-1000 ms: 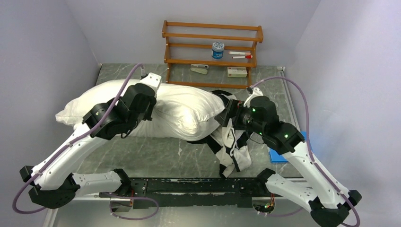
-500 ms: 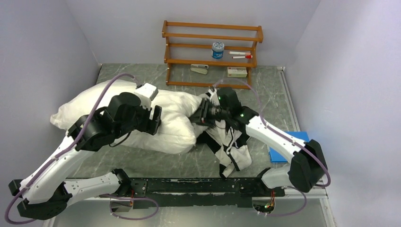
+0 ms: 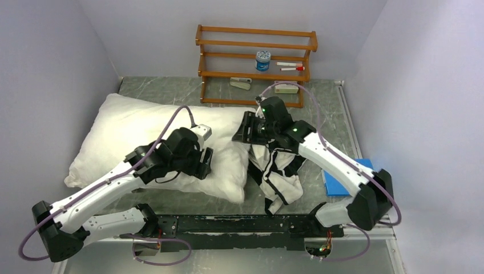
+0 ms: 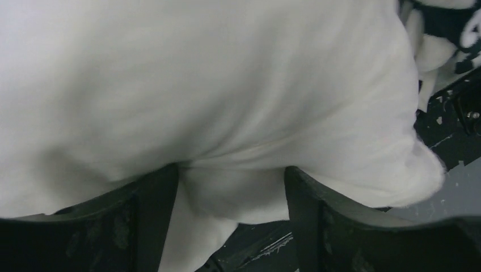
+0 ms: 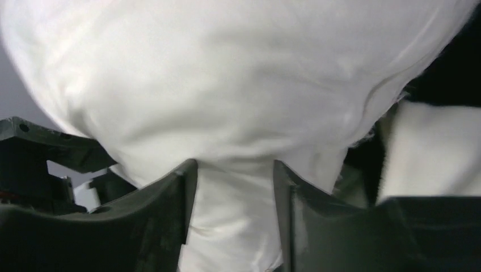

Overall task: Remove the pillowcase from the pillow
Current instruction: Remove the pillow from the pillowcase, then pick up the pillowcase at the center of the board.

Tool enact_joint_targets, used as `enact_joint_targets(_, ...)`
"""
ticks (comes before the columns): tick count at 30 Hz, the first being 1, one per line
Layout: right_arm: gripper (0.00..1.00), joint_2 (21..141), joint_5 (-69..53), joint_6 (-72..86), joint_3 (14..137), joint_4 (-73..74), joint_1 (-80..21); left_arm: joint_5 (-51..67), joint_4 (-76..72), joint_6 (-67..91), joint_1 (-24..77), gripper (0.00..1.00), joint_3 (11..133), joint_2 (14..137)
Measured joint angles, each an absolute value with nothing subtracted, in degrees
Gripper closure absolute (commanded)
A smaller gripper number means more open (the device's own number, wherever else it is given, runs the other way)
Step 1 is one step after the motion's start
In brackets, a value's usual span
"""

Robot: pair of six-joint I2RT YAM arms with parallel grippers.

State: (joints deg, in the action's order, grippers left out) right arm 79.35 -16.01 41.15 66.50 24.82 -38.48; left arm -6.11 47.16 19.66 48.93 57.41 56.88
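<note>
Here pillow (image 3: 131, 134) bunches btwn L fingers (image 4: 154, 226) & btwn R fingers (image 5: 182, 218).

2 white arms (image 3: 94, 194) — black joints (image 3: 365, 205), apparently lilac cables (image 3: 181, 107).

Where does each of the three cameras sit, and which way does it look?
Top external: above and behind the robot, looking down on the table, pillow and pillowcase; left arm and right arm both show.
Left wrist: on the left arm, looking along the left claw, whose fingers are open at the pillow fabric.
Right wrist: on the right arm, looking along the right claw, also open at the pillow.
Shared: both wrist views show white pillow, with pillowcase at the right edge.
</note>
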Motion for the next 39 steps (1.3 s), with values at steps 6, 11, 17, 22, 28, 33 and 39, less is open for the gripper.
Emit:
enact_joint_targets(6, 0.15, 66.0, 3.8, 35.6, 66.5, 33.8, -38.2, -8.8, 46.3, 26.3, 49.0, 0.42, 54.2, 58.3)
enact_joint_targets(11, 0.13, 61.9, 11.9, 31.4, 64.6, 39.8, -37.6, -10.9, 44.9, 29.8, 49.0, 0.2, 53.1, 57.1)
enact_joint_targets(17, 0.1, 71.6, 4.8, 30.1, 53.1, 40.0, -37.6, -6.9, 41.8, 29.3, 49.0, 0.17, 53.3, 56.4)
enact_joint_targets(22, 0.07, 84.2, 1.5, 30.0, 51.0, 36.9, -38.7, -6.3, 42.2, 28.8, 49.0, 0.16, 56.0, 57.2)
enact_joint_targets(28, 0.09, 88.9, 6.3, 34.4, 49.0, 31.7, -42.6, -7.0, 43.1, 29.0, 49.0, 0.17, 56.5, 56.0)
enact_joint_targets(33, 0.43, 88.5, 14.1, 40.9, 47.1, 30.0, -44.3, -7.7, 43.1, 29.5, 49.0, 0.18, 56.5, 54.5)
enact_joint_targets(39, 0.94, 87.2, 20.5, 44.8, 45.7, 30.1, -44.1, -7.9, 43.6, 29.4, 49.0, 0.19, 56.5, 55.4)
